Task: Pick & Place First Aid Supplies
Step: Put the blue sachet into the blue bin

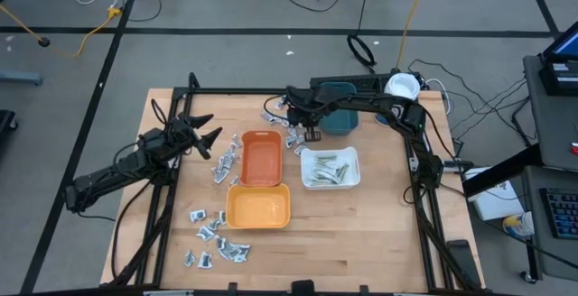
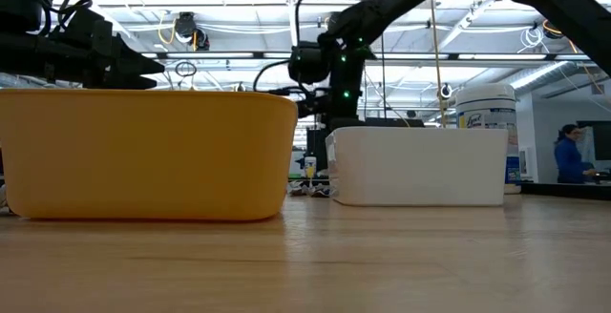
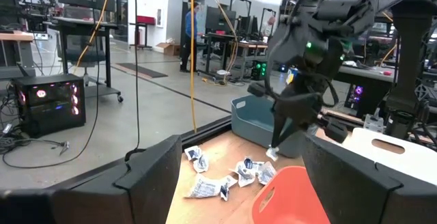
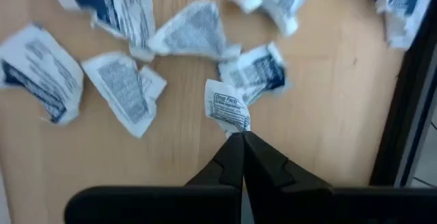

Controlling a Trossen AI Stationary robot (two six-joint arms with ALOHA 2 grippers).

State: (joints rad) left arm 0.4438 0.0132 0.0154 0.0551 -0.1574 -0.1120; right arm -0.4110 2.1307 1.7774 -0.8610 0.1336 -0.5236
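1. White tray (image 1: 330,168) near the middle of the surface already holds several slim pale strips; judged from that, sorting has begun but is far from finished
2. Orange tray (image 1: 261,159) and the yellow-orange tray (image 1: 258,208) nearer the front edge both appear empty from above
3. Loose sachets (image 1: 215,235) lie scattered beside the front tray, a second cluster (image 1: 224,162) sits left of the orange tray, and a third group (image 4: 130,87) lies at the far edge near the teal tray (image 1: 339,119); most supplies remain to be placed
4. Right gripper (image 4: 240,139) is over the far group, its fingers pressed together on the corner of one small printed sachet (image 4: 228,110), which stands just above the wood; the pick looks made, the carry to a tray not yet done
5. Left gripper (image 1: 204,130) hangs above the left side of the surface, fingers spread and holding nothing
6. Surface is pale wood inside a dark metal frame (image 1: 415,165); a white tub (image 2: 486,108) with a blue label stands at the far right corner
7. Room beyond is an open workshop with grey floor, cables, desks and monitors; a person (image 3: 192,36) stands well back, and another figure (image 2: 569,154) shows at the right of the low view
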